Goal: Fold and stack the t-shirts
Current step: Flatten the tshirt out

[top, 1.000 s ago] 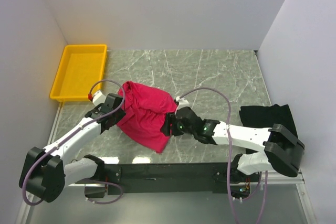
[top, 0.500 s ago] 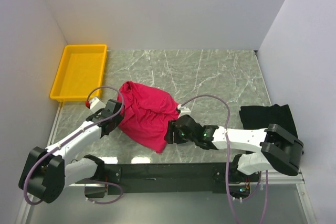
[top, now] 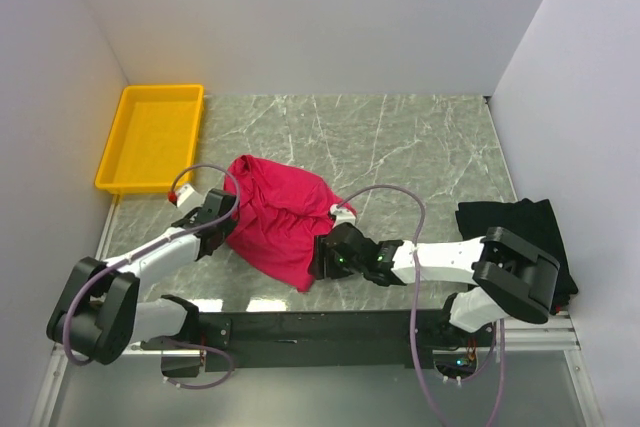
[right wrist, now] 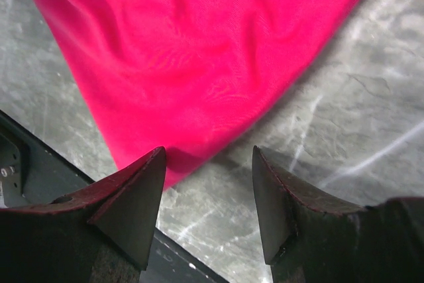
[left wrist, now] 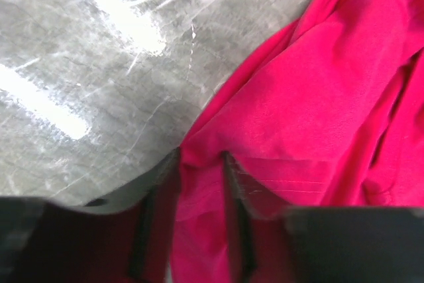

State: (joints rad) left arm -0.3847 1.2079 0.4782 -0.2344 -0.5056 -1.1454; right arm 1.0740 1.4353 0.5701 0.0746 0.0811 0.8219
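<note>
Looking down from above, the crimson-pink t-shirt is a rumpled heap on the marble table, toward the near edge, with an arm on either side. The left gripper is at its left edge and the right gripper at its near right corner. The black t-shirt sits bunched at the far right beside the right arm's base, well apart from the action, and the yellow tray is in the far left corner. Over to the left wrist: the left gripper is closing on a fold of pink cloth, the fabric between its fingers. Now the right wrist: the right gripper is spread wide with nothing in it, the shirt's edge just past its tips. By my reckoning it's early days: neither shirt folded, no stack begun, the pink one only being laid out.
</note>
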